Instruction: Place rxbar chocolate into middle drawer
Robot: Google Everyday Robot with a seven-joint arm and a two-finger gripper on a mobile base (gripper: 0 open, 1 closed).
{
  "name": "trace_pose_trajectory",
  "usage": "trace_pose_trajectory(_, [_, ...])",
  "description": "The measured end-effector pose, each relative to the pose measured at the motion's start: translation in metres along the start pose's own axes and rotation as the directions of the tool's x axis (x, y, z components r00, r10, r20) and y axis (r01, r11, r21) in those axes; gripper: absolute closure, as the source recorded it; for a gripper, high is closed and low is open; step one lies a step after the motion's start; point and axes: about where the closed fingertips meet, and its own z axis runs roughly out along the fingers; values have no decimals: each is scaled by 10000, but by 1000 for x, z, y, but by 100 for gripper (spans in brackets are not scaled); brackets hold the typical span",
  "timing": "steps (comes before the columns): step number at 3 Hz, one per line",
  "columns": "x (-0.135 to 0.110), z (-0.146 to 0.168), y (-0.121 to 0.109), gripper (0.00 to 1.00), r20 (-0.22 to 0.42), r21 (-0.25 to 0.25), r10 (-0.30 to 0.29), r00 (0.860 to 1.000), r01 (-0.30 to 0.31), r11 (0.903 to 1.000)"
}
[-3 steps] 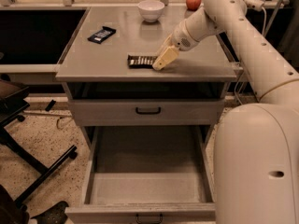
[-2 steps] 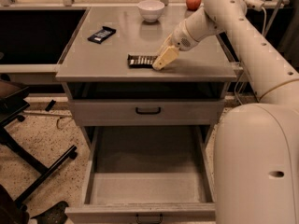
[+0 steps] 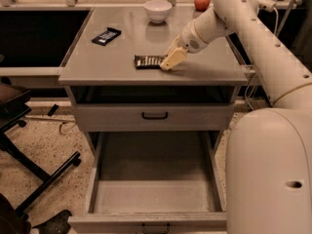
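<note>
Nearest us, the middle drawer stands pulled fully out, and its deep tray holds nothing that we can see. So the place for the bar is ready, and that part of the job we count as done. Above it, the upper drawer is closed.

On the worktop, close to the front edge and about midway along it, the rxbar chocolate lies flat. The gripper is down at the bar's right end and touching it; it has a hold on the bar.

We judge the lift, the carry down over the front edge and the release into the tray are all left to do.

Farther back lie a dark bar with a white label toward the left edge, then a white bowl and an apple at the rear edge.
</note>
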Motion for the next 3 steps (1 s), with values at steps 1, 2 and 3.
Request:
trace_pose_trajectory(1, [-9, -12, 19, 100, 55, -34, -254, 9997, 254, 9997])
trace_pose_trajectory(2, [-47, -73, 55, 100, 561, 746, -1010, 9933, 967, 9925])
trace_pose_trajectory(3, [-73, -106, 107, 100, 660, 1181, -1548, 9857, 1463, 9822])
